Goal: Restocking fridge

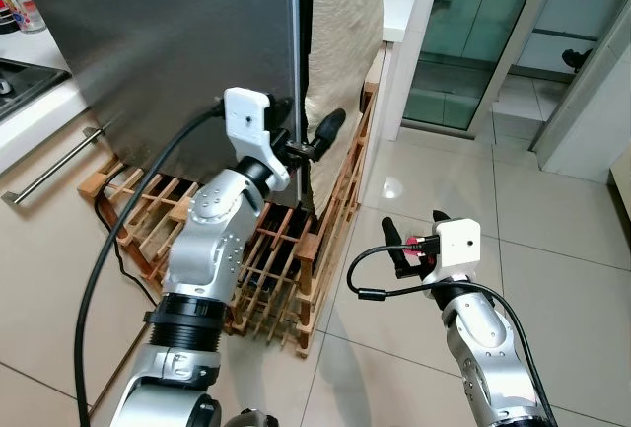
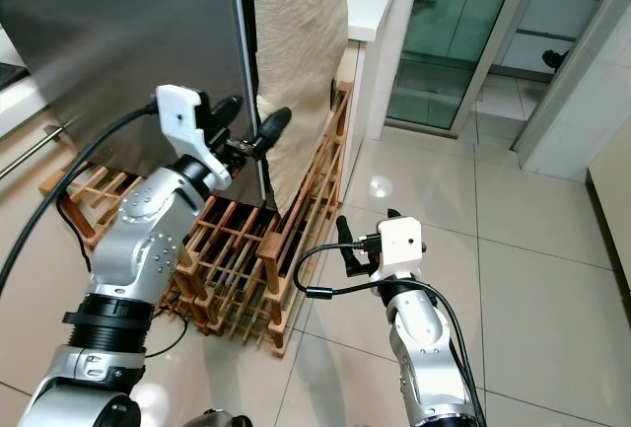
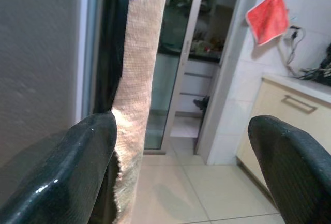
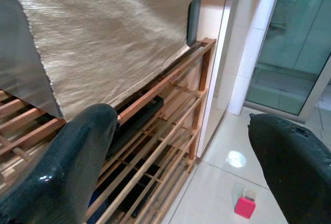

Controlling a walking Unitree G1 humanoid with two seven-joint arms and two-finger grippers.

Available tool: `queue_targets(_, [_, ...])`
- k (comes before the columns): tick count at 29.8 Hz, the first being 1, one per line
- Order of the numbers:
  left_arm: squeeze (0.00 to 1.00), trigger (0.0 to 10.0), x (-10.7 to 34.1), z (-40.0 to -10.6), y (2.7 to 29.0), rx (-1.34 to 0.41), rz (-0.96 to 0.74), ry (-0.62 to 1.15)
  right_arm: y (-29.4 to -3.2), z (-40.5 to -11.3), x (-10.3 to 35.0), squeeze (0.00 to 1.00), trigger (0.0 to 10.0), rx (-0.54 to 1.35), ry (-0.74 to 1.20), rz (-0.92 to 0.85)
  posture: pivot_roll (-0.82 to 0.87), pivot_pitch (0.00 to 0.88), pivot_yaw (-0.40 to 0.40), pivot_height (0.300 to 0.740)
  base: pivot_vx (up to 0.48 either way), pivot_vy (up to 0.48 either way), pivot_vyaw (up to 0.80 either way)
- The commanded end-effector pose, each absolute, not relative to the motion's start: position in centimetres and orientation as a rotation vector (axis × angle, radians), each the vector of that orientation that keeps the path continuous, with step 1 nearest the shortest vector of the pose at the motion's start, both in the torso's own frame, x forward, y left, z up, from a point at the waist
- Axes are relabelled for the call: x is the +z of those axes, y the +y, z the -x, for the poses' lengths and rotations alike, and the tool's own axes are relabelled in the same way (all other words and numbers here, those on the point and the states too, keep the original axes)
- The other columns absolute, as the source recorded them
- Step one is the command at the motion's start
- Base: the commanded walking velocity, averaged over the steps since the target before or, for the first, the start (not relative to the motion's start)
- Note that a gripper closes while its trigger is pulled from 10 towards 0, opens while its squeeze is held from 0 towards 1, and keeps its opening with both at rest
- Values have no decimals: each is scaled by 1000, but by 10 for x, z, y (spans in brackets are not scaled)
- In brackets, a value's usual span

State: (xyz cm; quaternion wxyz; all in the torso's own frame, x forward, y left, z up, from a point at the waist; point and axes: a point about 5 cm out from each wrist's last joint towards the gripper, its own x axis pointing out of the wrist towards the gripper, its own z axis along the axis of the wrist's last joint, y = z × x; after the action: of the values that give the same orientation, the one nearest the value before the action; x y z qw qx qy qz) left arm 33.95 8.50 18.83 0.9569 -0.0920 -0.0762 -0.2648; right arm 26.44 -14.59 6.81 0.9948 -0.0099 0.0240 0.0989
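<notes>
Fridge door edge sits between the spread fingers of the left gripper. Right gripper hangs over the floor, fingers apart.

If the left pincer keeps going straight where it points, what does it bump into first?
Probably the edge of the grey fridge door: the left pincer is open right at it, one finger by the beige cloth hanging behind. Depth is hard to judge.
</notes>
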Motion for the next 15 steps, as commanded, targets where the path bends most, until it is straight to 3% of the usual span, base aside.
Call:
queue_targets(1, [0,10000,192,-343,80,-523,167,-166,-147,-268,71,0,10000,195,30,28,-121,0,19,740,0,0,0])
queue_targets(15, [0,10000,192,-367,74,-370,154,-154,-150,-264,70,0,10000,178,27,44,-151,0,34,740,0,0,0])
